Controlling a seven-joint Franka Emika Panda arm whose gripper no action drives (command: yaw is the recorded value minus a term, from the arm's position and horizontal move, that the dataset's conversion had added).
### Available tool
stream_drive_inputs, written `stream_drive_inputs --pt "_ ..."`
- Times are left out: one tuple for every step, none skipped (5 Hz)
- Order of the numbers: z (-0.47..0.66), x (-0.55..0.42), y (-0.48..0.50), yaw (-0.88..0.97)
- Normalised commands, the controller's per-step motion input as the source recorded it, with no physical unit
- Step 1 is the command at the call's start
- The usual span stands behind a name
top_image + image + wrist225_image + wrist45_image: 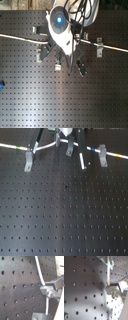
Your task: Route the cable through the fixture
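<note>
The cable (10,146) is entering at the upper left of the first exterior view as a thin white cord with a short green-and-yellow band near the edge. It is running rightward across the top of the black perforated breadboard (64,213) and passing the left metal clip (29,161), which is standing upright on the board. Past that clip the cable is rising in a shallow arc toward the gripper (75,148) at upper centre. Whether the two dark fingers are closed on the cable cannot be told from any of the four views. To the right of the gripper the cable is continuing with a blue band to the right metal clip (103,154) and is leaving at the upper right with a yellow band.

In the second exterior view, the cable (20,37) is crossing the upper part of the frame from left to right, behind the white arm housing with a blue light (60,21) at upper centre, and is reaching the right clip (99,46).

In the second wrist view, the white cable (40,273) is running along the board to the gripper's metal fingers at the right of the frame.
</note>
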Motion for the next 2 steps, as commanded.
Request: stream_drive_inputs --pt "0.01 0.0 0.0 0.0" --pt "0.1 0.246 0.207 0.0"
